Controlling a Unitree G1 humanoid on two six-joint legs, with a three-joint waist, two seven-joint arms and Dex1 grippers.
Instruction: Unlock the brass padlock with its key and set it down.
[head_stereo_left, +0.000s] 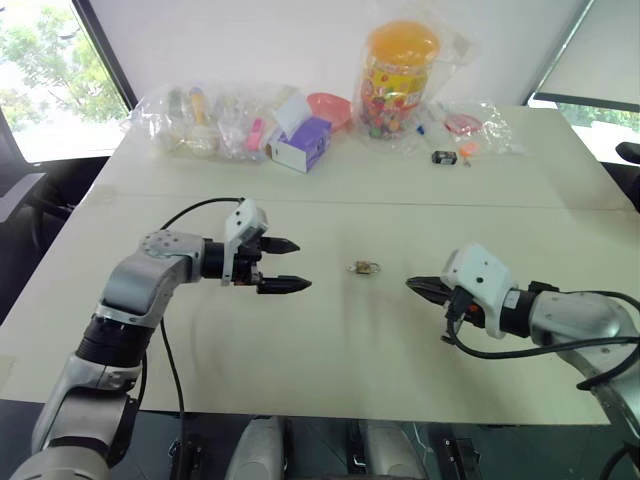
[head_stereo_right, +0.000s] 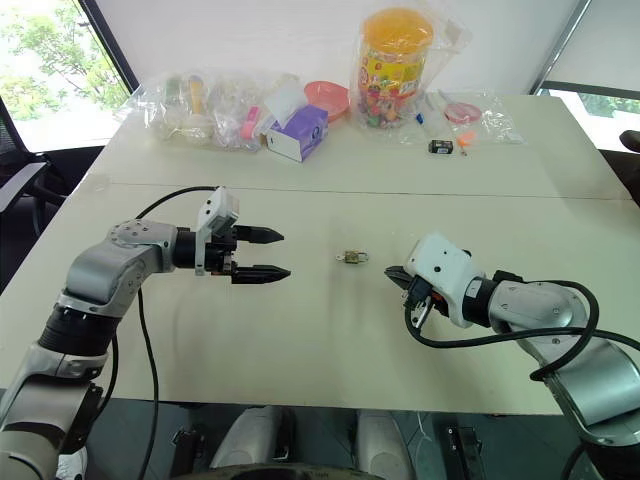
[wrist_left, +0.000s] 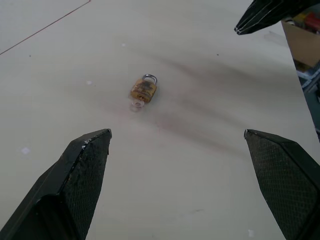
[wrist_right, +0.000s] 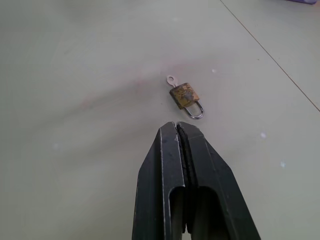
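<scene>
Padlock status: the brass padlock (head_stereo_left: 365, 267) lay flat on the bare counter (head_stereo_left: 330, 350), between the two arms, touched by neither. In the head views the left end effector (head_stereo_left: 287, 265) hung spread wide and empty, fingers aimed across at the lock; the right end effector (head_stereo_left: 418, 287) was pinched shut on nothing and looked slightly nearer to the lock. Left wrist view: the lock sat ahead between the splayed fingers (wrist_left: 82, 170), shackle pointing away, the key (wrist_left: 137, 104) seated in the body's near end. Right wrist view: reversed, shackle toward the closed tips, key bow on the far side, so the long axis ran roughly along the line between the arms. Back edge of the counter: clear plastic bags (head_stereo_left: 200, 120) holding small items, a purple box (head_stereo_left: 305, 143), a candy jar (head_stereo_left: 398, 80) with an orange lid.
</scene>
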